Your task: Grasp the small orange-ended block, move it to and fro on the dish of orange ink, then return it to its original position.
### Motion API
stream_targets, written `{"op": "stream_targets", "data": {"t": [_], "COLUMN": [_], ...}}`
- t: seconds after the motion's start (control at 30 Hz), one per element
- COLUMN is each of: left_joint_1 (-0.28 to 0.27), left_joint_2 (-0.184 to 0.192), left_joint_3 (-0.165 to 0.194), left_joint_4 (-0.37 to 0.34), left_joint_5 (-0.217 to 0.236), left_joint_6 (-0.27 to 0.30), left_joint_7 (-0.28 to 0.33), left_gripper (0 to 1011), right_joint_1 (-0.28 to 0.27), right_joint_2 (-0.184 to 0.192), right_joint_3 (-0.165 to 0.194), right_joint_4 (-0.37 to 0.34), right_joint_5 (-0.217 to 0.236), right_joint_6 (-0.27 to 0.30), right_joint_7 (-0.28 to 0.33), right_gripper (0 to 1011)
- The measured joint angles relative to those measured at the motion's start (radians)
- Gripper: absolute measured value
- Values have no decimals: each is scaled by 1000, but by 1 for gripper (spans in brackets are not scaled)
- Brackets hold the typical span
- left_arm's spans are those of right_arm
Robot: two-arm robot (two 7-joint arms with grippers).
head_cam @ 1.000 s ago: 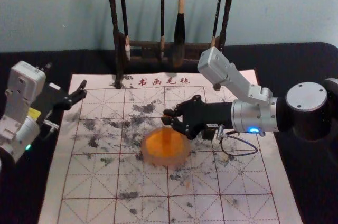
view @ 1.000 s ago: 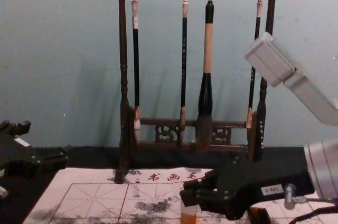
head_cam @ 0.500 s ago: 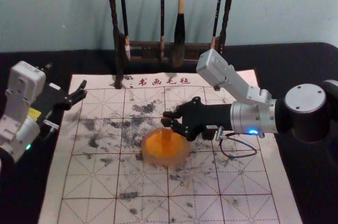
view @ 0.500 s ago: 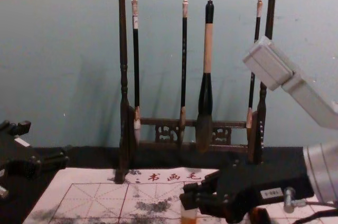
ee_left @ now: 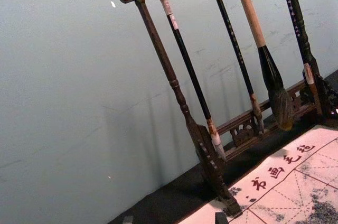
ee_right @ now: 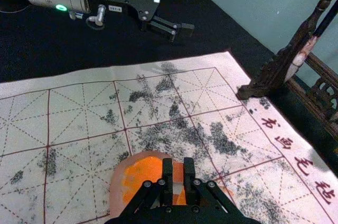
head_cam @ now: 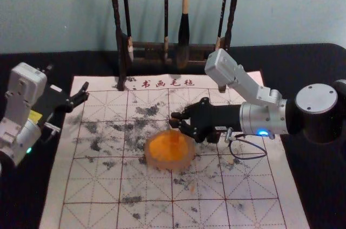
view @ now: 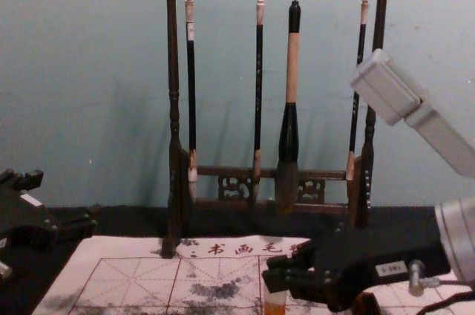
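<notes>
My right gripper (head_cam: 173,120) reaches in from the right over the right part of the orange ink dish (head_cam: 162,149). In the right wrist view that gripper (ee_right: 178,174) is shut on the small block (ee_right: 178,188), with the dish (ee_right: 117,184) just beneath. The chest view shows the block (view: 274,301) hanging upright, pale above and orange at its lower end; whether it touches the ink, I cannot tell. My left gripper (head_cam: 83,94) is parked open at the left; its fingertips edge into the left wrist view, the gripper (ee_left: 174,218) holding nothing.
A wooden rack (view: 174,107) with several hanging brushes stands at the far edge of the ink-stained felt mat (head_cam: 92,186). A small dark reddish-brown object (head_cam: 214,137) sits under the right gripper's body, right of the dish.
After a slight shift left, my right gripper has moved a little to the right with the block. The left arm and the dish have stayed still.
</notes>
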Motion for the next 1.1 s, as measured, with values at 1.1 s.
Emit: {"op": "stream_targets", "data": {"t": [1.1], "left_joint_1": [0], "left_joint_2": [0], "left_joint_3": [0], "left_joint_4": [0], "left_joint_5": [0], "left_joint_6": [0], "left_joint_7": [0], "left_gripper": [1001], "right_joint_1": [-44], "right_joint_2": [57], "right_joint_3": [2], "right_joint_4": [-85], "right_joint_5": [36], "right_joint_6": [7], "right_joint_7": [28], "right_gripper": [119]}}
